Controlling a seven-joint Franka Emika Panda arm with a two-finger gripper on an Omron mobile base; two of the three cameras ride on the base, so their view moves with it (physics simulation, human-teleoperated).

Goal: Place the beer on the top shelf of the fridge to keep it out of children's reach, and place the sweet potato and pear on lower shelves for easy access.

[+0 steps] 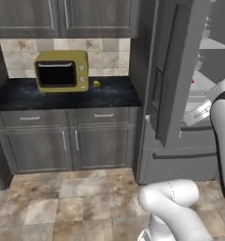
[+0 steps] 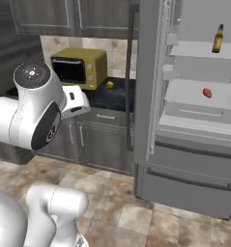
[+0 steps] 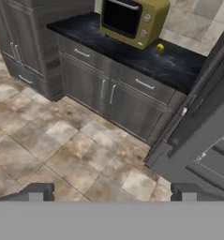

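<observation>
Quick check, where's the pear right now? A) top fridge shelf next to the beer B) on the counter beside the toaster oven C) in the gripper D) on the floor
B: the pear sits on the dark counter just right of the toaster oven, while the beer and sweet potato are already on fridge shelves, and the gripper is open with nothing in it.
</observation>
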